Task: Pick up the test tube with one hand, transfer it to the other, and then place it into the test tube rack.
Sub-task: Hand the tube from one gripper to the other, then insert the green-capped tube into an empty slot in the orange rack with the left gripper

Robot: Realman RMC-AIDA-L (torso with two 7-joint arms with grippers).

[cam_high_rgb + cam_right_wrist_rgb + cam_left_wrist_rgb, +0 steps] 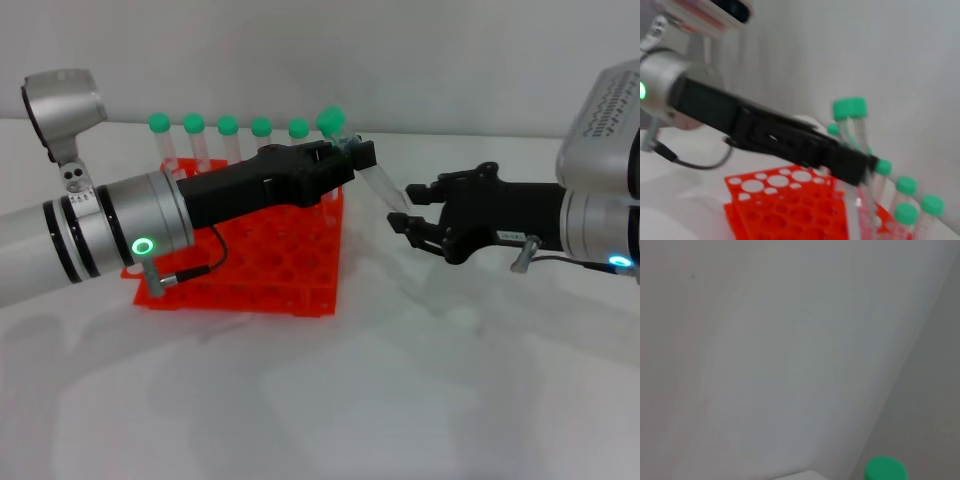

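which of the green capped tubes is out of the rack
The test tube held tilted in the left pincer; the seven others stand upright in the test tube rack, six of them along the back row.

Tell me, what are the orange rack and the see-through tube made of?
The test tube rack looks like glossy moulded plastic: bright, even orange with neat round holes. The test tube, held by the left gripper, seems clear plastic, maybe glass, with a matte green cap.

Seven spare green-capped tubes (pixel 228 135) stand upright, six of them in one row near the far edge of the white bench (pixel 320 400), their caps level with one another and evenly spaced. Behind them a pale plain wall (pixel 400 60) rises from that far edge. The bench surface is smooth and faintly glossy.
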